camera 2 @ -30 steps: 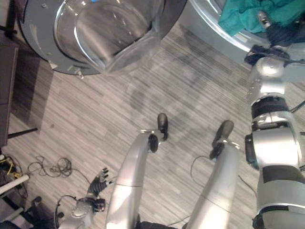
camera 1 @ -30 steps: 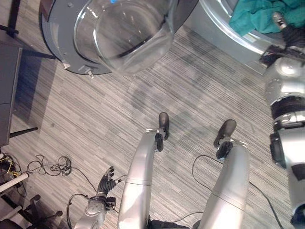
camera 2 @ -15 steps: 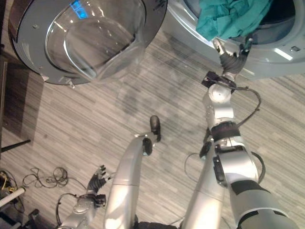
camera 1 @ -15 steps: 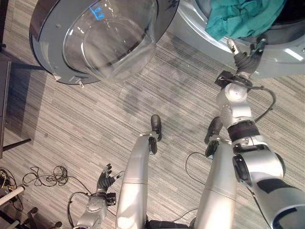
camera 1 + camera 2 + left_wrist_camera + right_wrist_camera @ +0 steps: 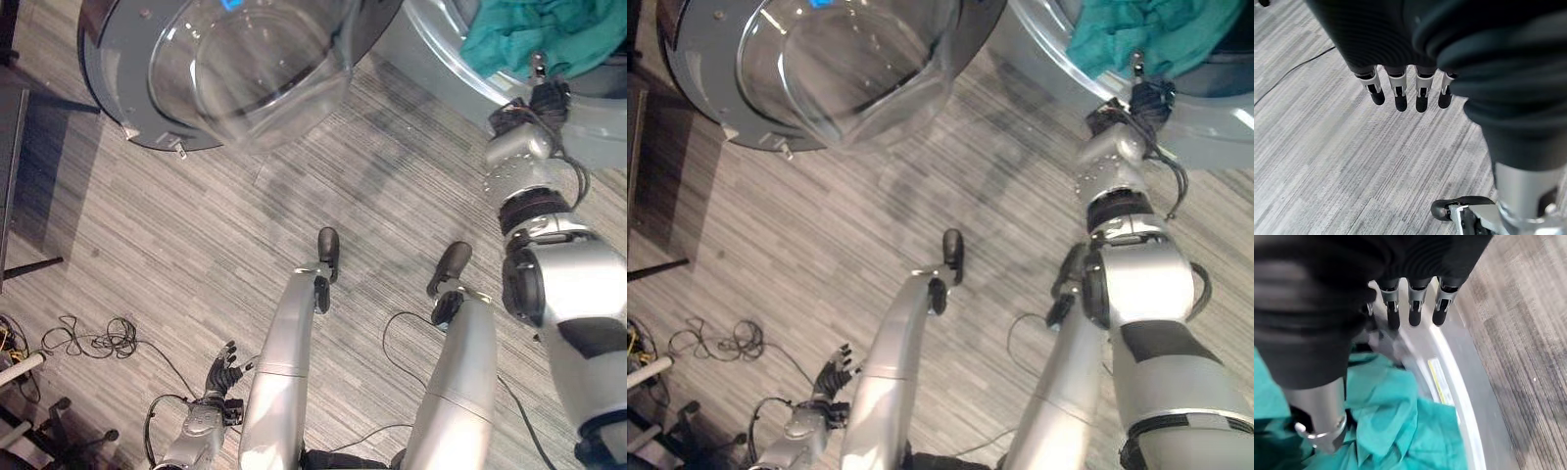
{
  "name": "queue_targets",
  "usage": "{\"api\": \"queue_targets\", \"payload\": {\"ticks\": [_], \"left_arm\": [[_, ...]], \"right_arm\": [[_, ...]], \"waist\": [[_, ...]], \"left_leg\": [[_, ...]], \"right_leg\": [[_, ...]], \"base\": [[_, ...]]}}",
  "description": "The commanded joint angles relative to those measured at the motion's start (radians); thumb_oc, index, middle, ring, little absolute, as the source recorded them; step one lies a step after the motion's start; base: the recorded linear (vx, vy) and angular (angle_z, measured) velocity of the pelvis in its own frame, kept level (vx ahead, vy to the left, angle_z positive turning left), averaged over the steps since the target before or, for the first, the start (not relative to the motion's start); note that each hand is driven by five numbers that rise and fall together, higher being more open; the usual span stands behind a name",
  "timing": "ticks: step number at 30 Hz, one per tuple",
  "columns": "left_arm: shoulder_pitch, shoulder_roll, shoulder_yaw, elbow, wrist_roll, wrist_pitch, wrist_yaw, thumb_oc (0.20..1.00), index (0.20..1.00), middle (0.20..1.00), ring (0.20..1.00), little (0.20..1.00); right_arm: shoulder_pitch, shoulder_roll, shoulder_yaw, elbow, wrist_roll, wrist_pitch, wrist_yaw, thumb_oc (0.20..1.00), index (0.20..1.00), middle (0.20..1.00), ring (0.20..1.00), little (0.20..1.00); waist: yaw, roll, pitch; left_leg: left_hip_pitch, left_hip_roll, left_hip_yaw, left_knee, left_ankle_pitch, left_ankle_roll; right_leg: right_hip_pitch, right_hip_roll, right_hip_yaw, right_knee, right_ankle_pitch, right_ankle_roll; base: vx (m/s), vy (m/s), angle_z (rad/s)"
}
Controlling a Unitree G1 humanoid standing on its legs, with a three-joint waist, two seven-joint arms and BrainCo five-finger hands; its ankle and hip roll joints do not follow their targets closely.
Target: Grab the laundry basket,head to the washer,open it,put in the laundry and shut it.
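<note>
Teal laundry (image 5: 534,34) spills over the washer's (image 5: 446,59) rim, far right — right hand (image 5: 1146,93) just beside it, fingers straight, holding nothing. Washer door (image 5: 230,69) open. Left hand (image 5: 220,377) relaxed, near left.

The washer (image 5: 460,69) sits with its round glass door (image 5: 235,69) swung wide open, and a crumpled teal cloth (image 5: 544,34) is bunched at the drum opening, hanging over the silver rim.

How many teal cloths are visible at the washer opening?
1: a teal cloth bunched in the washer opening, hanging over its rim beside the right hand. More laundry may be hidden beneath it.
</note>
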Motion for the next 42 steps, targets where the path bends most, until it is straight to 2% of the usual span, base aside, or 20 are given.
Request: {"api": "queue_targets", "payload": {"ticks": [1,6,9,12,16,17,18,24,32,42], "left_arm": [[0.014,0.045,-0.028,0.013,0.004,0.017,-0.006,1.000,1.000,1.000,1.000,1.000],[0.003,0.036,-0.035,0.026,0.011,0.019,-0.014,1.000,1.000,1.000,1.000,1.000],[-0.004,0.036,-0.036,0.031,0.010,0.024,-0.019,1.000,1.000,1.000,1.000,1.000],[-0.016,0.023,-0.032,0.056,-0.003,0.025,-0.023,1.000,1.000,1.000,1.000,1.000],[-0.033,0.016,-0.039,0.073,-0.004,0.027,-0.022,1.000,1.000,1.000,1.000,1.000],[-0.035,0.017,-0.039,0.081,-0.002,0.028,-0.022,1.000,1.000,1.000,1.000,1.000],[-0.038,0.016,-0.039,0.085,0.005,0.027,-0.022,1.000,1.000,1.000,1.000,1.000],[-0.043,0.004,-0.041,0.100,0.013,0.025,-0.025,1.000,1.000,1.000,1.000,1.000],[-0.043,0.003,-0.061,0.112,0.029,0.029,-0.013,1.000,1.000,1.000,1.000,1.000],[-0.050,-0.002,-0.066,0.097,0.036,0.027,-0.004,1.000,1.000,1.000,1.000,1.000]], "right_arm": [[-0.065,-0.155,0.088,-0.059,-0.015,-0.019,0.084,0.200,0.200,0.200,0.200,0.200],[-0.089,-0.167,0.118,-0.107,0.051,-0.055,0.130,0.200,0.200,0.200,0.200,0.200],[-0.092,-0.156,0.126,-0.110,0.092,-0.054,0.156,0.200,0.200,0.200,0.200,0.200],[-0.082,-0.073,0.153,-0.149,0.127,-0.059,0.191,0.200,0.200,0.200,0.200,0.200],[-0.074,-0.005,0.170,-0.160,0.113,-0.068,0.187,0.200,0.200,0.200,0.200,0.200],[-0.073,0.005,0.178,-0.156,0.098,-0.064,0.182,0.445,0.445,0.445,0.445,0.445],[-0.072,0.017,0.180,-0.153,0.095,-0.061,0.179,1.000,1.000,1.000,1.000,1.000],[-0.086,0.036,0.161,-0.141,0.097,-0.061,0.170,1.000,1.000,1.000,1.000,1.000],[-0.118,-0.056,0.133,-0.074,0.063,-0.055,0.094,1.000,1.000,1.000,1.000,1.000],[-0.081,-0.024,0.111,-0.052,0.092,-0.041,0.107,1.000,1.000,1.000,1.000,1.000]], "waist": [[0.043,0.038,-0.030],[0.050,0.035,-0.043],[0.049,0.030,-0.045],[0.036,0.012,-0.041],[0.031,0.009,-0.032],[0.030,0.008,-0.030],[0.027,0.008,-0.028],[0.027,0.011,-0.029],[0.028,0.016,-0.041],[0.023,0.025,-0.031]], "left_leg": [[-0.006,-0.012,-0.057,0.024,-0.065,-0.070],[0.001,-0.014,-0.054,0.008,-0.061,-0.069],[0.011,-0.015,-0.056,-0.005,-0.056,-0.069],[0.058,-0.013,-0.045,-0.058,-0.035,-0.070],[0.110,-0.020,-0.041,-0.138,-0.004,-0.066],[0.118,-0.022,-0.040,-0.148,0.000,-0.066],[0.127,-0.025,-0.039,-0.159,0.005,-0.066],[0.162,-0.034,-0.034,-0.199,0.018,-0.062],[0.163,-0.034,-0.035,-0.200,0.016,-0.061],[0.171,-0.029,-0.030,-0.216,0.022,-0.061]], "right_leg": [[0.005,-0.001,-0.023,0.010,-0.041,0.054],[0.009,-0.008,-0.023,-0.005,-0.033,0.059],[0.017,-0.005,-0.021,-0.015,-0.027,0.059],[0.064,0.005,-0.018,-0.082,0.006,0.060],[0.116,0.005,-0.016,-0.164,0.050,0.068],[0.125,0.005,-0.014,-0.177,0.055,0.068],[0.135,0.007,-0.009,-0.191,0.061,0.068],[0.173,0.003,-0.005,-0.241,0.085,0.074],[0.175,-0.005,0.001,-0.240,0.081,0.077],[0.181,-0.003,0.001,-0.263,0.092,0.077]], "base": [[0.03,0.006,0.11],[0.04,0.021,0.08],[0.01,0.008,-0.01],[0.00,0.018,-0.08],[-0.01,0.032,-0.06],[0.00,0.000,0.00],[-0.01,0.038,0.01],[-0.01,0.026,-0.01],[0.00,0.009,0.00],[0.00,-0.001,-0.01]]}}
